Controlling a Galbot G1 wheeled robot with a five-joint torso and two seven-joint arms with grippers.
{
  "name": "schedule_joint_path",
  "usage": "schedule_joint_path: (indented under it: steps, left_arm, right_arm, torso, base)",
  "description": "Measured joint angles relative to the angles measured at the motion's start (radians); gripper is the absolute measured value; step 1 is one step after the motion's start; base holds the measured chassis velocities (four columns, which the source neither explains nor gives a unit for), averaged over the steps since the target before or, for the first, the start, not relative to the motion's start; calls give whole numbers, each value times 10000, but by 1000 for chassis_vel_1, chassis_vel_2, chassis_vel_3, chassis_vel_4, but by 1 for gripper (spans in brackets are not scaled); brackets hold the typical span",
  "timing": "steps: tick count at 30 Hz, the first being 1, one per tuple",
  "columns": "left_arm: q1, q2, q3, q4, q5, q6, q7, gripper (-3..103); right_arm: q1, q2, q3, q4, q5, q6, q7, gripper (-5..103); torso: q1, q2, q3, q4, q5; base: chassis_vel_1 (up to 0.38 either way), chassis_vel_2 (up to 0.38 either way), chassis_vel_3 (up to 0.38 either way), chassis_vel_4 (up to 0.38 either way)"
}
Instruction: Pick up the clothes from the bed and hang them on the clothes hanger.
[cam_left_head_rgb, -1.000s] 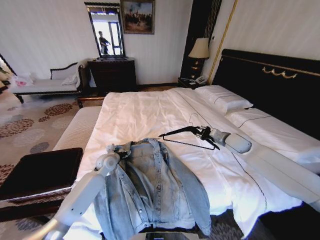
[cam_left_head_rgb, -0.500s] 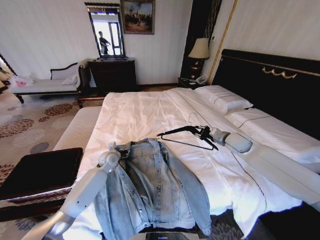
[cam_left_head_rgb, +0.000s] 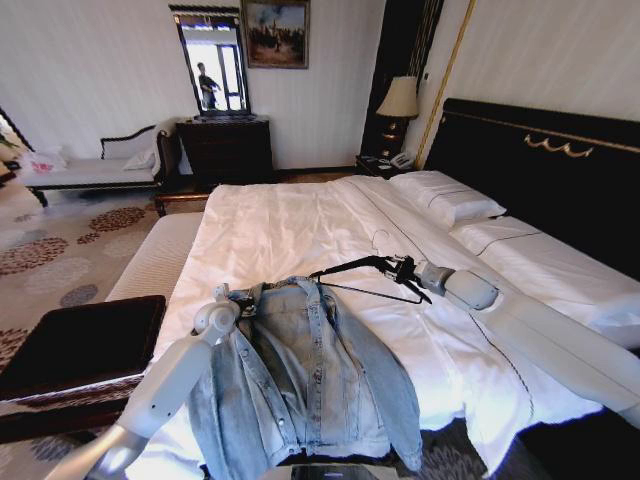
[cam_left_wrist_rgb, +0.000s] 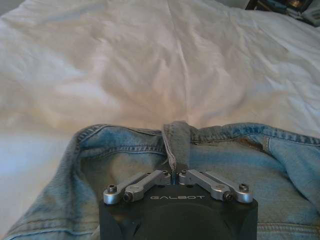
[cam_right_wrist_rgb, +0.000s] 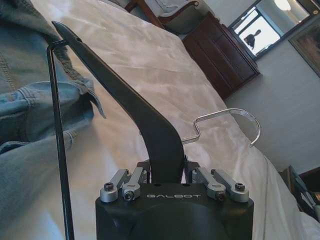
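White bed (cam_left_head_rgb: 290, 215) centre frame; right end effector (cam_left_head_rgb: 405, 268), clamped on the clothes hanger (cam_left_head_rgb: 355, 270), has edged it over the clothes (cam_left_head_rgb: 300, 370) collar (threading looks imminent); left end effector (cam_left_wrist_rgb: 174, 176) pinches the collar loop.

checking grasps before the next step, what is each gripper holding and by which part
Left gripper: shut on the denim jacket at its collar. Right gripper: shut on the clothes hanger, on one shoulder arm.

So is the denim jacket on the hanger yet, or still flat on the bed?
Still on the bed: the jacket lies spread open, collar pinched by the left end effector. The right end effector holds the hanger beside it.
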Motion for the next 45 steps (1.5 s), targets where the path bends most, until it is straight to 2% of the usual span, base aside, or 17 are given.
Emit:
schedule_joint_path:
  steps: [3,7,10,14,18,21,24,33,45]
  left_arm:
    - [194,155,-182,-248,-82,0,0,2]
    - [660,525,-656,-976,-358,0,-8,2]
    - [788,605,-780,-1196,-412,0,-9,2]
    - [1181,842,-1220,-1818,-565,0,-29,2]
    - [1440,973,-1452,-2230,-608,0,-43,2]
    - [1519,1000,-1510,-2331,-610,0,-43,2]
    - [1808,1068,-1754,-2661,-614,0,-37,2]
    - [1909,1086,-1814,-2850,-611,-18,-36,2]
    - [2392,1236,-2092,-3596,-670,-26,-69,2]
  right_arm:
    - [171,226,-200,-49,-69,-50,-1,33]
    - [700,1093,-750,-362,-360,-242,-22,33]
    - [901,1366,-971,-493,-444,-278,-28,33]
    - [1933,2230,-2086,-1042,-669,-331,-35,33]
    - [2413,2752,-2818,-1434,-823,-331,-37,33]
    - [2483,2870,-2981,-1527,-876,-332,-38,33]
    - [2684,3461,-3600,-2042,-1108,-333,-41,33]
    - [2805,4214,-3973,-2631,-1273,-392,-19,33]
    - [3159,5692,-4434,-4062,-2015,-365,173,33]
  torso:
    - [0,1,0,1,-1]
    - [0,0,0,4,-1]
    - [0,0,0,6,0]
    - [0,0,0,4,-3]
    - [0,0,0,4,-2]
    - [0,0,0,5,-3]
    - [0,0,0,2,-1]
    - [1,0,0,1,-2]
    - [0,1,0,2,-1]
  base:
    - [0,0,0,0]
    - [0,0,0,0]
    - [0,0,0,0]
    - [0,0,0,0]
    - [0,0,0,0]
    - [0,0,0,0]
    - [0,0,0,0]
    - [0,0,0,0]
    - [0,0,0,0]
